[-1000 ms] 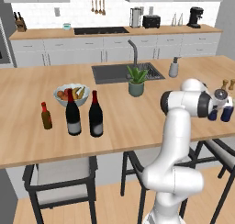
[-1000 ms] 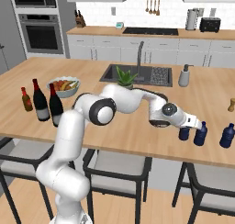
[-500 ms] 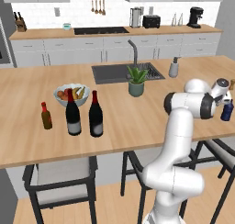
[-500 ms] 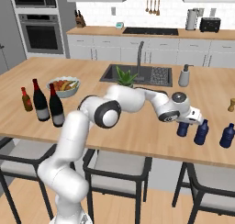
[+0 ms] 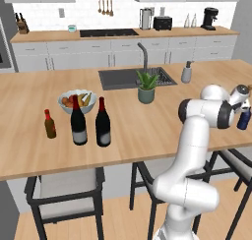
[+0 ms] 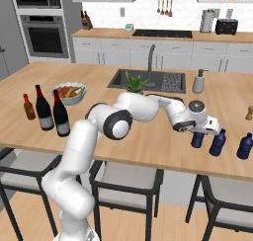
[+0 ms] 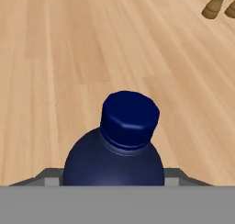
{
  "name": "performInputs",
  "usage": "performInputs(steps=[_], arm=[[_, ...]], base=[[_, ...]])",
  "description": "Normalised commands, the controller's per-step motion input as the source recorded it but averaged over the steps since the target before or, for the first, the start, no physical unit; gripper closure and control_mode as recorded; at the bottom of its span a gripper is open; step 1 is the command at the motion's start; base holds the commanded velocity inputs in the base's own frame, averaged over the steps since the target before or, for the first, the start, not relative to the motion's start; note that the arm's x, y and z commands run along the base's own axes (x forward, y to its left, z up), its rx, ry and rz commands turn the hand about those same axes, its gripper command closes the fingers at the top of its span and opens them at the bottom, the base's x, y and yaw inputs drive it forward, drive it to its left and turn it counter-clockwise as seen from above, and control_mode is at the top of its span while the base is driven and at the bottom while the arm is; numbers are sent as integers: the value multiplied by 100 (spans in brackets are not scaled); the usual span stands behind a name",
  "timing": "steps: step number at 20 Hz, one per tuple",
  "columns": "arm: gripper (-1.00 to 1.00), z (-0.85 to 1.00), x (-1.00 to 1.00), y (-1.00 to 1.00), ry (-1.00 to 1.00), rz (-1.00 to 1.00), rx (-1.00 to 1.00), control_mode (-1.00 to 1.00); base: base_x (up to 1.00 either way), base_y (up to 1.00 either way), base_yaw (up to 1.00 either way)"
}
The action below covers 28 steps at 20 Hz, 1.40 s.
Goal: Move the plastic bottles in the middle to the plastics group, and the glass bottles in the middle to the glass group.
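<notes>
We look straight onto dark blue plastic bottle (image 7: 120, 147), close in front of our tool, cap (image 7: 129, 117) facing us. Cap faceted, same dark blue as rounded shoulders below it. Bottle body sits at bottom centre of our view, lower part cut off. Light wooden counter (image 7: 59, 58) spreads beyond and to both sides of bottle, grain running away from us. Brown object (image 7: 220, 5) at far upper right, partly cut by edge; we cannot tell what it is.
</notes>
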Motion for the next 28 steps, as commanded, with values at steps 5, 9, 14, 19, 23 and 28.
performInputs(steps=[5, 9, 14, 19, 23, 28], arm=[[100, -38, -29, 1, -8, 4, 0, -100], [-100, -36, -30, 8, -7, 1, 0, -100], [-100, -28, -19, 15, -6, 0, 0, -100], [-100, -8, 0, 20, -3, 0, 0, -100], [-100, -1, 1, 10, 0, 0, 0, -100], [-100, 3, -1, 0, 0, 0, 0, -100]], base=[[0, 0, 0], [0, 0, 0], [0, 0, 0], [0, 0, 0], [0, 0, 0], [0, 0, 0]])
